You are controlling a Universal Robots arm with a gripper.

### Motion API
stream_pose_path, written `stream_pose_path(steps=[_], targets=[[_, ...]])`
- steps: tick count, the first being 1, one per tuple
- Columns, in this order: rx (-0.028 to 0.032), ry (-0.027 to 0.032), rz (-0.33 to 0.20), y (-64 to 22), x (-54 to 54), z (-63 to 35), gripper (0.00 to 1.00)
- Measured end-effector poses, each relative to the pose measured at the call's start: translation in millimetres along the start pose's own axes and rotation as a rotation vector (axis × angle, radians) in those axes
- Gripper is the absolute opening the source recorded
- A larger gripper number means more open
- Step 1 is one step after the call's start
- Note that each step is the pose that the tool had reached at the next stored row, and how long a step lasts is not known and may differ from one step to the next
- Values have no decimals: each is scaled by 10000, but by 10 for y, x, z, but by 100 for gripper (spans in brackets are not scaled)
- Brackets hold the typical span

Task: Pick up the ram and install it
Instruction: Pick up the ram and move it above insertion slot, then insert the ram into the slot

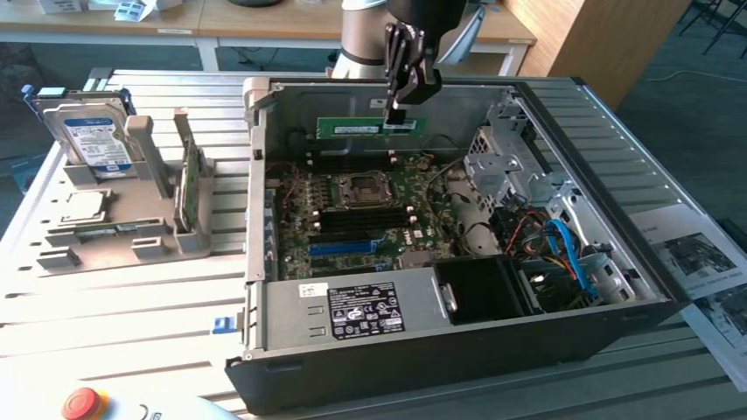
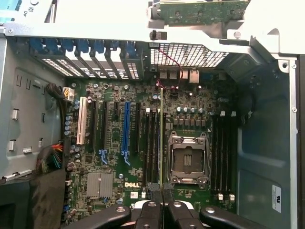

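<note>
The ram (image 1: 371,128), a narrow green stick with a white label, hangs lengthwise above the far part of the motherboard (image 1: 362,210) inside the open computer case (image 1: 467,350). My gripper (image 1: 397,115) comes down from above and is shut on the ram's end at the exterior view's right. In the wrist view the ram (image 2: 161,143) shows edge-on as a thin line running out from my gripper (image 2: 162,202). It lies over the black memory slots (image 2: 151,143) beside the CPU socket (image 2: 188,160). The ram is still held clear above the board.
A grey holder (image 1: 117,236) at the exterior view's left carries a hard drive (image 1: 94,140) and an upright green card (image 1: 187,179). In the case sit the power supply (image 1: 350,311), drive cage (image 1: 513,166) and blue cables (image 1: 566,245). A red button (image 1: 82,402) sits near the front; papers (image 1: 701,262) lie at the right.
</note>
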State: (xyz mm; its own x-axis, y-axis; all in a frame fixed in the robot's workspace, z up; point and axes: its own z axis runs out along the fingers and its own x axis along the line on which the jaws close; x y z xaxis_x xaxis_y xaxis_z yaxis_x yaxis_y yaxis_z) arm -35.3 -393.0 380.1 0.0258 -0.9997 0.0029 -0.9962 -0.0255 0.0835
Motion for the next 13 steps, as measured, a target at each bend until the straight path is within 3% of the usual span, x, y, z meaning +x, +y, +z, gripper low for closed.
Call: stream_pose_path(steps=[13], targets=[[1, -2, 1, 0, -1, 3, 12]])
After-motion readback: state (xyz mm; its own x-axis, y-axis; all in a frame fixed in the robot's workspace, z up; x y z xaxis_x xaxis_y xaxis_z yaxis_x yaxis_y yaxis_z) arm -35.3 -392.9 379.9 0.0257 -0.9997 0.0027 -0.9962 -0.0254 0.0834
